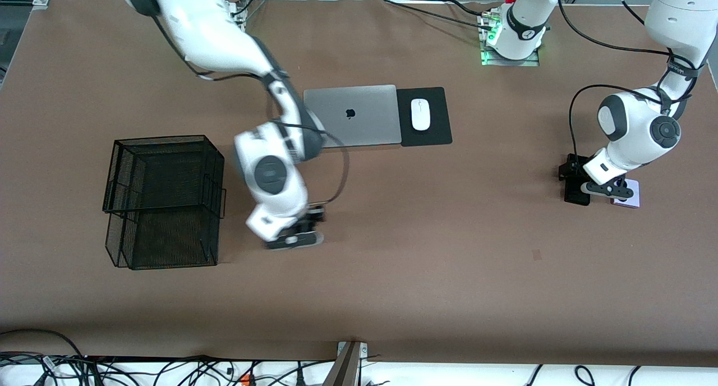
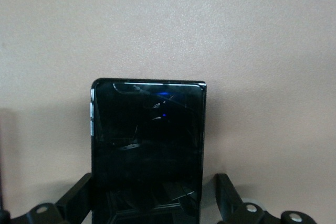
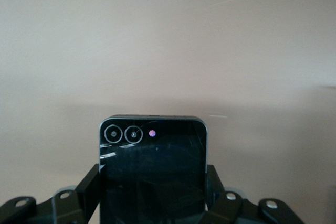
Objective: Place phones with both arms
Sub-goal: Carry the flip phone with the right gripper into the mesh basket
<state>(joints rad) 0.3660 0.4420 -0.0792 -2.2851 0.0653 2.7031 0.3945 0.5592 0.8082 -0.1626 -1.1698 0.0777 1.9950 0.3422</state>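
Observation:
A black flip phone (image 3: 152,166) with two round lenses and a grey rim sits between the fingers of my right gripper (image 3: 152,182), which press both of its sides. That right gripper (image 1: 295,239) is low over the table, beside the mesh basket. A long black slab phone (image 2: 148,140) lies flat on the table between the spread fingers of my left gripper (image 2: 155,187), with a gap at one side. The left gripper (image 1: 607,191) is down at the left arm's end of the table. A lavender-white phone (image 1: 629,200) shows partly beneath it.
A black wire mesh basket (image 1: 162,201) stands toward the right arm's end. A shut silver laptop (image 1: 350,115) and a white mouse (image 1: 420,114) on a black pad (image 1: 435,133) lie nearer the arms' bases. Cables (image 1: 168,369) trail along the table's front edge.

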